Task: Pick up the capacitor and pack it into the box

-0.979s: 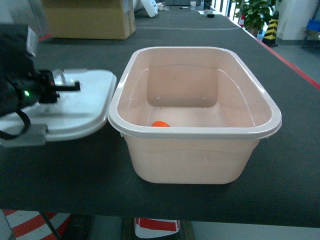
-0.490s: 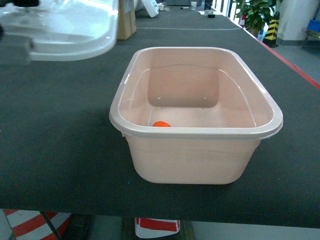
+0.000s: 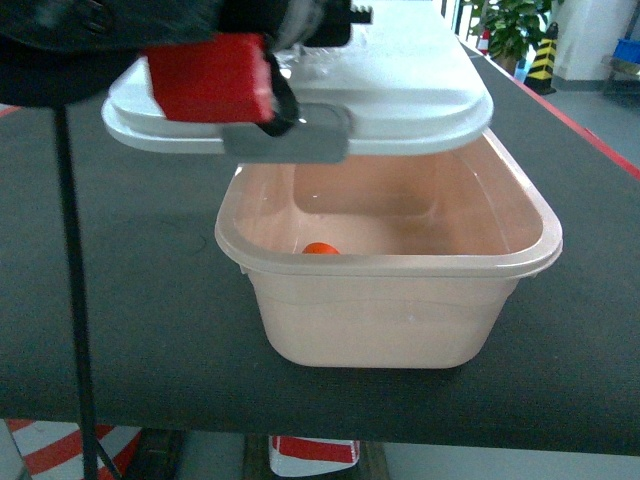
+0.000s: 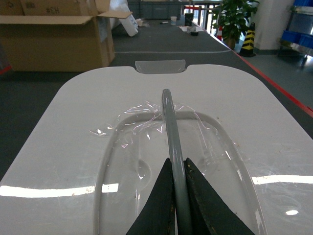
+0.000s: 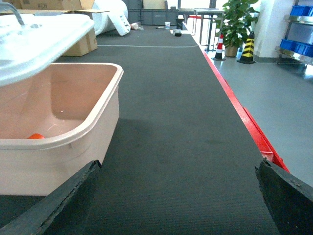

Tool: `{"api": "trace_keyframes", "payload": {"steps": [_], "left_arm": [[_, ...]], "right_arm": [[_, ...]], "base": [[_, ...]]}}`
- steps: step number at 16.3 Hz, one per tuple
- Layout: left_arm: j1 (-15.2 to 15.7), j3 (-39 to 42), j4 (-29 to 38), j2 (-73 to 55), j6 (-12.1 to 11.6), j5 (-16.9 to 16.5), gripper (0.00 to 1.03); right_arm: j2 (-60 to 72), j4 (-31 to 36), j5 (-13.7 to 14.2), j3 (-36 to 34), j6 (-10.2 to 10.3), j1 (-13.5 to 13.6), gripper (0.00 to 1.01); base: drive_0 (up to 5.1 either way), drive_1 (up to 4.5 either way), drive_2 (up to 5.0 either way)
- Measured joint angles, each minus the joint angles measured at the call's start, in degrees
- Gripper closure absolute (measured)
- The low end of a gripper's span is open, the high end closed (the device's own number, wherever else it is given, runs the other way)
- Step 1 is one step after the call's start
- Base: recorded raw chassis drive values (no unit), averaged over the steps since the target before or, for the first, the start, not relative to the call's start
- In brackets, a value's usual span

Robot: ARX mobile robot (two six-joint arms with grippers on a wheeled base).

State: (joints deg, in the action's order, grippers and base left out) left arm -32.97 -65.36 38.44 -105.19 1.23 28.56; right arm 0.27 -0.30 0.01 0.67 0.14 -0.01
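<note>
I've got the left gripper (image 4: 177,215) pinching the lid (image 3: 400,90) handle, hovering it over the box (image 3: 390,300) to close. Capacitor (image 3: 320,248) inside, 7 o'clock corner. Right gripper (image 5: 178,196) spread, idle.

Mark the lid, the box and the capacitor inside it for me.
lid (image 3: 400,80), head view, on its white top.
box (image 3: 385,320), head view, on its front wall.
capacitor (image 3: 320,249), head view, on the bit showing above the front rim.
</note>
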Motion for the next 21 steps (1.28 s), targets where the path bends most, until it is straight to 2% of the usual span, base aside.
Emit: {"api": "trace_keyframes", "payload": {"steps": [5, 8, 12, 21], "left_arm": [[-5.3, -7.1, -1.9, -7.0, 0.3, 5.4, 1.01], [-6.8, -9.2, -3.8, -10.1, 1.2, 7.0, 1.01], [-7.0, -9.7, -4.7, -13.1, 1.9, 8.1, 1.01], [-7.1, -6.2, -4.5, -12.0, 4.8, 7.6, 1.01]], "right_arm": [[0.0, 0.0, 0.0, 0.0, 0.0, 0.0, 0.03], [0.0, 0.0, 0.0, 0.0, 0.0, 0.0, 0.03], [0.0, 0.0, 0.0, 0.0, 0.0, 0.0, 0.03], [0.0, 0.0, 0.0, 0.0, 0.0, 0.0, 0.03]], "base": [[0.0, 0.00, 0.0], [0.0, 0.00, 0.0], [0.0, 0.00, 0.0], [0.0, 0.00, 0.0]]}}
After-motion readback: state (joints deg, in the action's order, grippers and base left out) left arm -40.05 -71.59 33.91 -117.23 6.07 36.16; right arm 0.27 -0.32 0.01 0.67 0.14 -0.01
